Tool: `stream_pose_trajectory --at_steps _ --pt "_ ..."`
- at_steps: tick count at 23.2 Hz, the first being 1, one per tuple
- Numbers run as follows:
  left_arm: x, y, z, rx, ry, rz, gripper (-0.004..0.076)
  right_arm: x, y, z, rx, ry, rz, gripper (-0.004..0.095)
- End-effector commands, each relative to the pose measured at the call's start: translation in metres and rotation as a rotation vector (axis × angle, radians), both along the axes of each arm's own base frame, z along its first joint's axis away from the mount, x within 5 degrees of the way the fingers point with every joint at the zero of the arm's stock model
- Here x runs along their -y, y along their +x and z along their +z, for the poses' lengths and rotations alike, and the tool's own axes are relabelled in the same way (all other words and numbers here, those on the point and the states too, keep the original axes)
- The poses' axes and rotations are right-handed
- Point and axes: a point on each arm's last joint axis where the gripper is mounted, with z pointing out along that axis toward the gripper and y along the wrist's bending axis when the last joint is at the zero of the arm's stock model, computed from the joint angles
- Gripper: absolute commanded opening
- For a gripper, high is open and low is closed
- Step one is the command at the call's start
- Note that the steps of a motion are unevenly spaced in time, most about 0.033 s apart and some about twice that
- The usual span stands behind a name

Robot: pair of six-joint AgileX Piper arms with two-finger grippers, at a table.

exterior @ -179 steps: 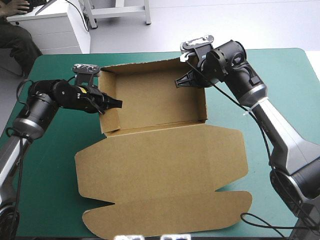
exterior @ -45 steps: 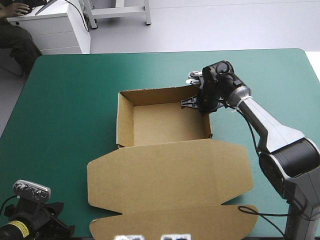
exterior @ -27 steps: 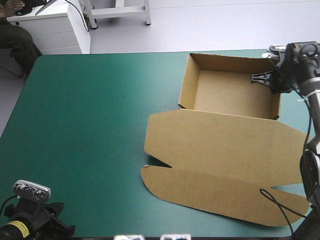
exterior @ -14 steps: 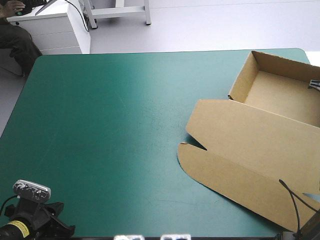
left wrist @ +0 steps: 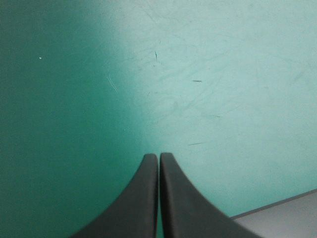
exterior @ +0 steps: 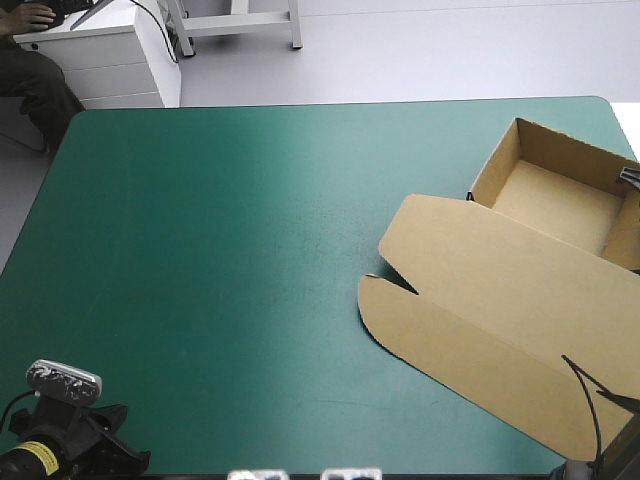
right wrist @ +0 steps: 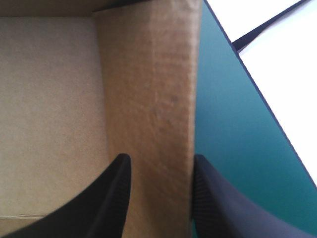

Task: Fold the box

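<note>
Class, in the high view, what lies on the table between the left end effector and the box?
Nothing: only bare teal-green cover separates the left end effector from the box, as the high view shows.

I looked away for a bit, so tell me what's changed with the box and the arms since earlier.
The right gripper, shut on a wall of the box, dragged it from the middle of the table to its far right corner, turning it slightly. The left gripper left the box and drew back to the near left corner, shut. Unchanged: an open tray, lid flat.
</note>
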Motion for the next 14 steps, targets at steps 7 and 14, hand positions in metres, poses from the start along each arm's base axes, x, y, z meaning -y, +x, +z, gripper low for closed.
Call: stream_pose_trajectory --at_steps 7,14 --pt "0.000 0.000 0.005 -0.009 -0.004 0.002 -0.0008 -0.015 -0.028 0.070 0.157 -0.087 0.088 0.0381" --pt "0.000 -0.001 0.005 -0.014 -0.004 0.001 -0.0008 -0.048 -0.063 0.110 0.311 -0.019 0.150 0.0371"
